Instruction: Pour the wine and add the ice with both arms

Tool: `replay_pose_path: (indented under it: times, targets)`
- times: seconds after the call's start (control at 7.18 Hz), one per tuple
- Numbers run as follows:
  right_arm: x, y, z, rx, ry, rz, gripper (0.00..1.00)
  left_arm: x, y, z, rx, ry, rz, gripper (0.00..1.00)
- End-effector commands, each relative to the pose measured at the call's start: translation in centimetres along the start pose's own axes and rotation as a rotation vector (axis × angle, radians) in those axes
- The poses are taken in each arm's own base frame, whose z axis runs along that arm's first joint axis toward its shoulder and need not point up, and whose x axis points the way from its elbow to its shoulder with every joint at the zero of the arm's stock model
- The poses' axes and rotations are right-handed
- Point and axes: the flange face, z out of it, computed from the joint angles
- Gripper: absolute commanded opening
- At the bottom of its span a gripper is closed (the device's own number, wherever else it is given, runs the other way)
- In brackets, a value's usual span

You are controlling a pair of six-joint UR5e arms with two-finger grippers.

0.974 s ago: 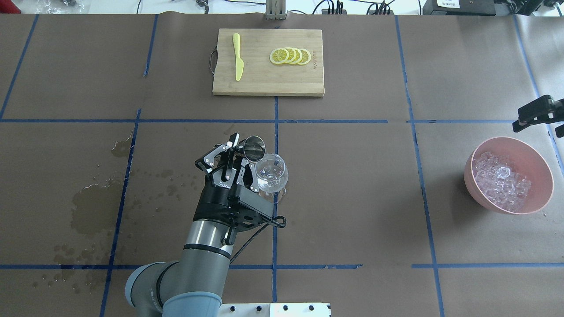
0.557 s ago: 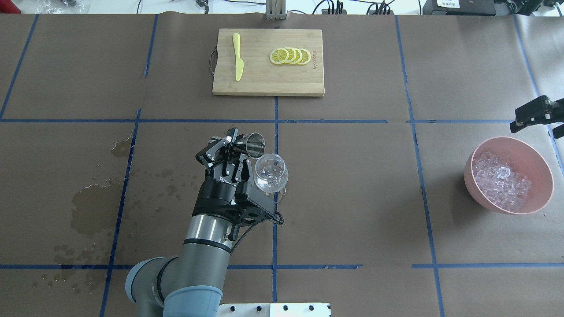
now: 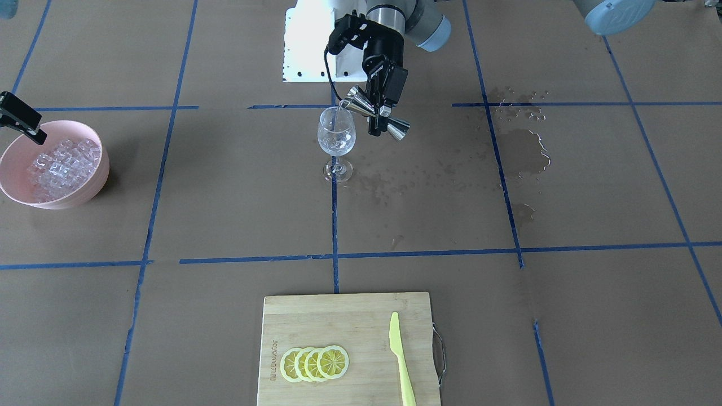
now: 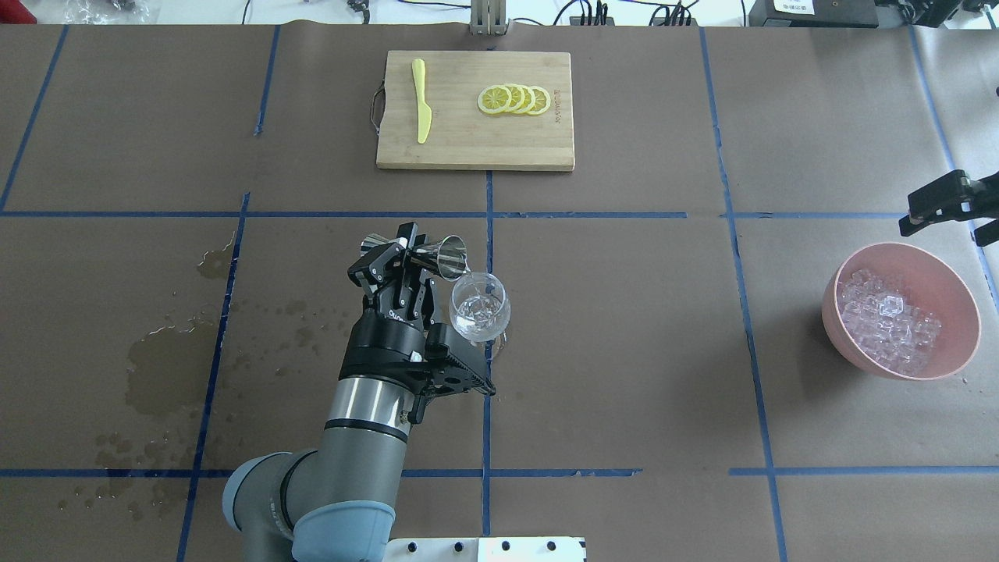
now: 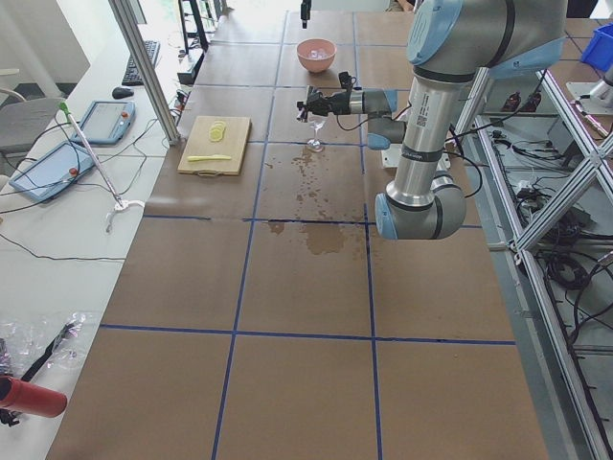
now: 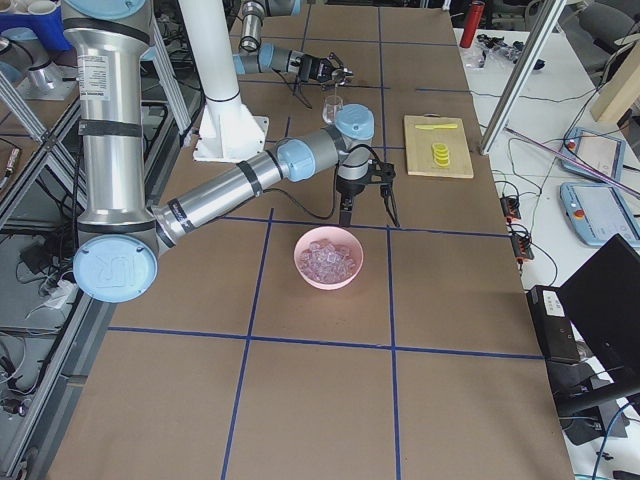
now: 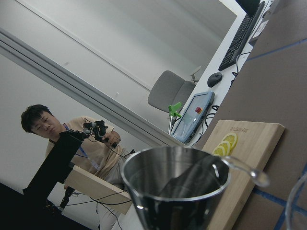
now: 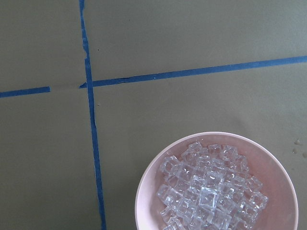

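My left gripper (image 4: 407, 251) is shut on the waist of a steel hourglass jigger (image 4: 441, 254), tipped on its side with its mouth over the rim of a clear stemmed wine glass (image 4: 480, 306) at the table's middle. In the front-facing view a thin watery stream of wine (image 3: 337, 113) runs from the jigger (image 3: 377, 113) into the glass (image 3: 337, 135). The left wrist view shows the jigger cup (image 7: 175, 187) close up. My right gripper (image 4: 944, 226) is open and empty, above the far side of a pink bowl (image 4: 961, 300) heaped with ice (image 4: 890, 316), which also shows in the right wrist view (image 8: 206, 191).
A bamboo cutting board (image 4: 468, 140) with a yellow knife (image 4: 421, 101) and lemon slices (image 4: 513, 99) lies at the far middle. Dark wet stains (image 4: 160, 367) mark the brown paper on the left. Blue tape lines cross the table.
My left wrist has rolled, tipping the jigger further until it lies sideways over the glass. My right gripper has stayed almost still near the bowl.
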Motion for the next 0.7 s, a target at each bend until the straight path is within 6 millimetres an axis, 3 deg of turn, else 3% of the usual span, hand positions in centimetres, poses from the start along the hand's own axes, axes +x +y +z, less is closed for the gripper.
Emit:
replay_pose_path:
  times: [0.0,0.56]
  targets:
    - [-0.15,0.02,-0.13,0.002,-0.002,-0.003,1.0,0.66,0.48,0.23,-0.006,-0.003,0.043,0.0]
    - [-0.18,0.11,0.01,-0.002,-0.002,-0.004,1.0,-0.24,-0.2,0.01,-0.012,-0.037,0.267,0.0]
